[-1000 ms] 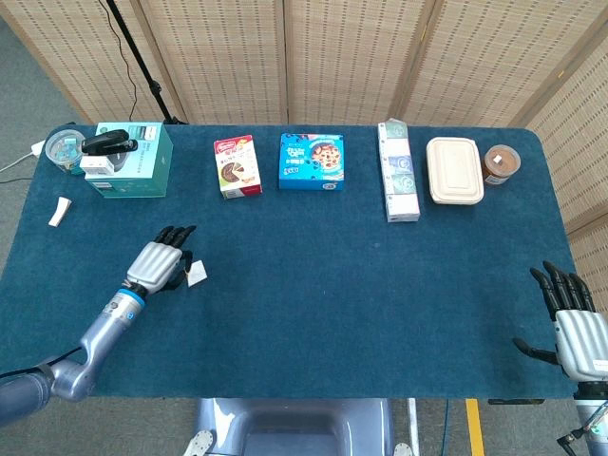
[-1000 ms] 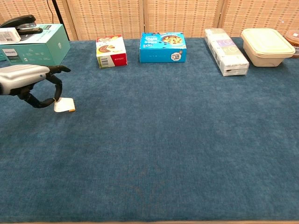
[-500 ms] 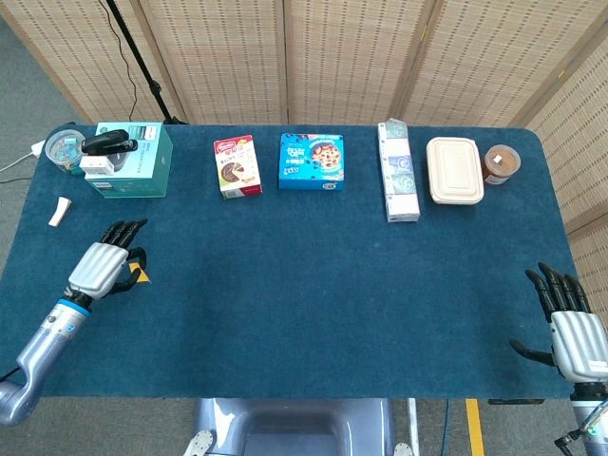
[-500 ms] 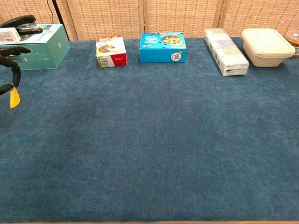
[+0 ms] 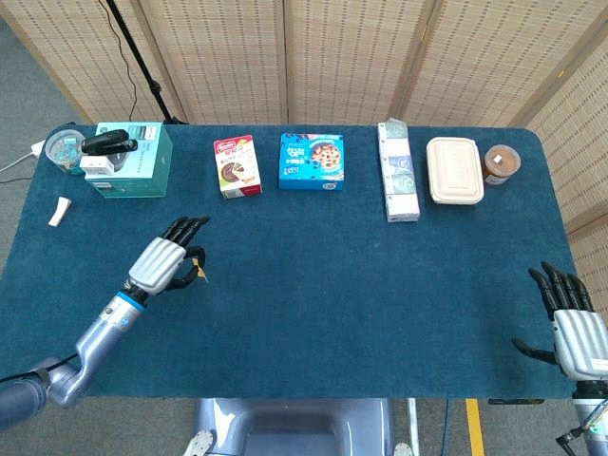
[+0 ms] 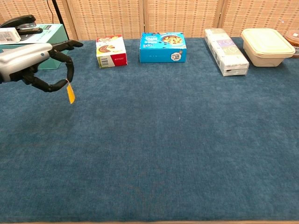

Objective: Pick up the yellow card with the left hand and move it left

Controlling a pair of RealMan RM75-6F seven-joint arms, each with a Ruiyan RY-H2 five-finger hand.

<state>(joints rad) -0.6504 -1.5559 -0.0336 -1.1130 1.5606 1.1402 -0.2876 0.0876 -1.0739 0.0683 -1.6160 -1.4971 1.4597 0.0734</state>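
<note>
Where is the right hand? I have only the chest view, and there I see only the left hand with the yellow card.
Observer: The right hand is beside the near right corner of the table, fingers apart, holding nothing.
Operator: Is something to the left of the teal box?
Observer: Yes, a round container stands beside the teal box, at the far left edge.
Operator: Anything else on that side?
Observer: A small white object lies left of the left hand, which holds the yellow card.
</note>
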